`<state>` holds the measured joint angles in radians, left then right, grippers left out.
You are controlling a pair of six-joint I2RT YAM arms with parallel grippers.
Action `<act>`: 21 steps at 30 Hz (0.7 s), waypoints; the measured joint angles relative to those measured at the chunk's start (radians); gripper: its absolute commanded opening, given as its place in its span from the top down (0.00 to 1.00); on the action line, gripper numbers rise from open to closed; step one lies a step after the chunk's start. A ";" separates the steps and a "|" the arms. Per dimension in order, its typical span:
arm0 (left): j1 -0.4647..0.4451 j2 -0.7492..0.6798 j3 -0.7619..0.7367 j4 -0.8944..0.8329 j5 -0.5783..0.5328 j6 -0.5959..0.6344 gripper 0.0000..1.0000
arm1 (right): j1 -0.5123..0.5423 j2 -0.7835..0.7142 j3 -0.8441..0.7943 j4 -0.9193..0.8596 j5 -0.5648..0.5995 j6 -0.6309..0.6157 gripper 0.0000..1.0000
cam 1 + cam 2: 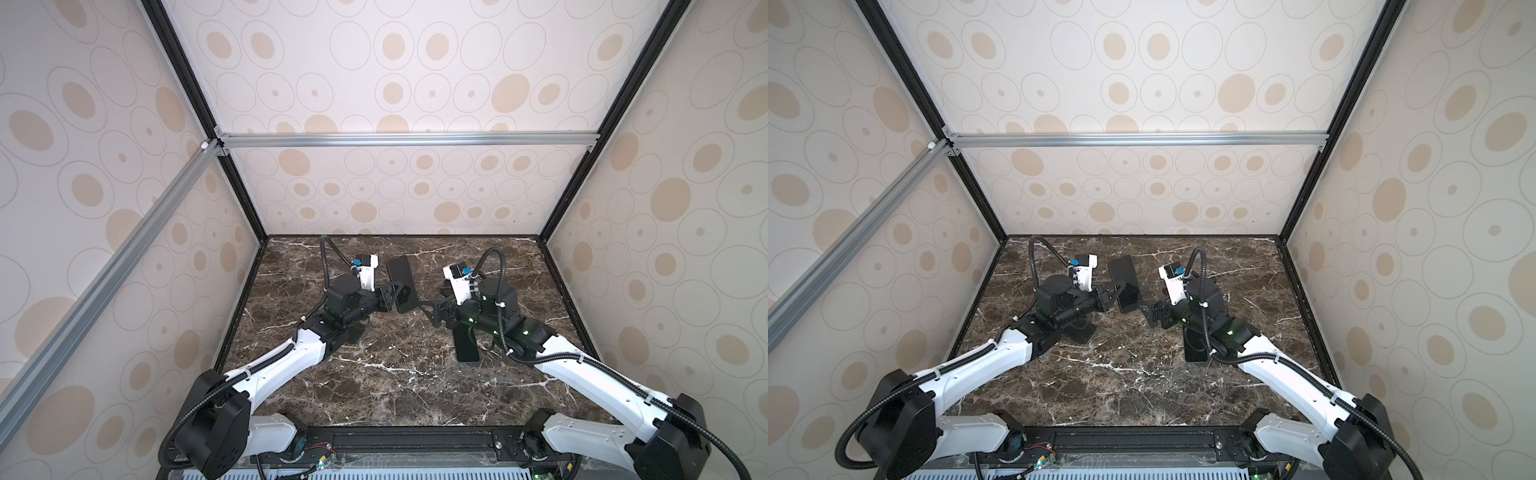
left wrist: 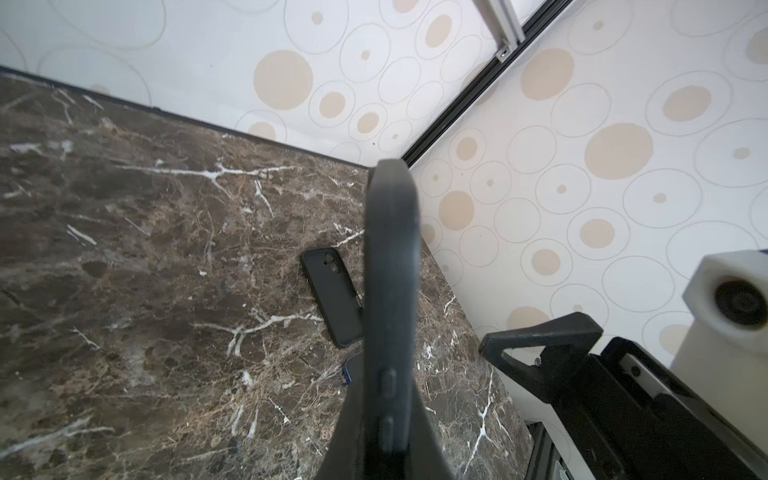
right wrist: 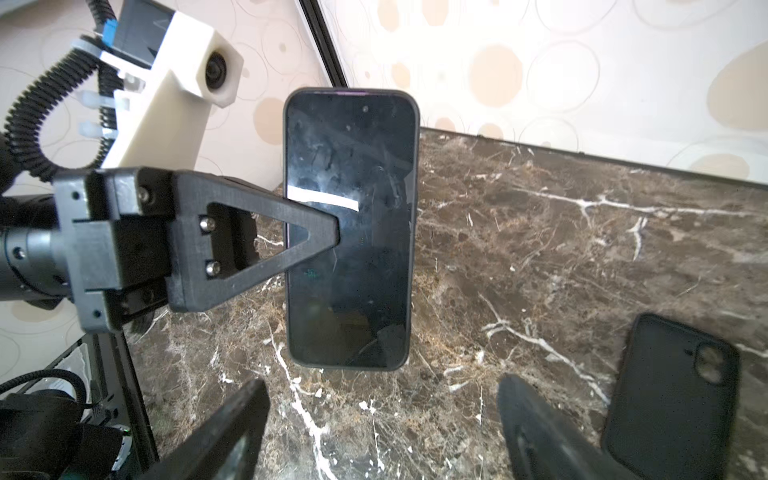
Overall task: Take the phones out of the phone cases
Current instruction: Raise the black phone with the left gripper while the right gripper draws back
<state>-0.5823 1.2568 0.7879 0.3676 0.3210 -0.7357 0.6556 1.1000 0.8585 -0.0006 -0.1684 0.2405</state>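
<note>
left arm (image 1: 291, 357) reaches to centre | left gripper (image 1: 402, 296) clamped on phone (image 1: 399, 272) | right arm (image 1: 582, 365) angled inward | right gripper (image 1: 430, 316) jaws wide apart, empty

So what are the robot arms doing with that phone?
The left gripper is clamped on a phone that sits in its black case, holding it up above the marble table. The right gripper is open just beside it, gripping nothing. A second case, also black, lies flat on the table.

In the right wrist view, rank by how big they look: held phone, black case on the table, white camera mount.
1. held phone
2. black case and white camera mount: alike, case cropped, so unranked.
</note>
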 measured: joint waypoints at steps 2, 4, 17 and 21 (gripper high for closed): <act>0.000 -0.041 -0.005 -0.002 -0.008 0.018 1.00 | 0.000 -0.009 0.026 0.000 -0.013 0.005 0.18; 0.002 -0.077 -0.005 -0.009 -0.008 0.041 1.00 | -0.001 -0.010 0.055 0.005 -0.027 0.014 0.21; 0.003 -0.223 -0.113 0.160 0.193 0.144 1.00 | -0.112 0.003 0.091 0.373 -0.382 0.343 0.35; 0.003 -0.234 -0.135 0.228 0.279 0.155 1.00 | -0.112 0.050 0.126 0.493 -0.471 0.433 0.38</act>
<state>-0.5797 1.0229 0.6525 0.5957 0.5999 -0.5804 0.5434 1.1503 0.9840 0.4927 -0.6395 0.6739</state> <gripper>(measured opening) 0.118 0.625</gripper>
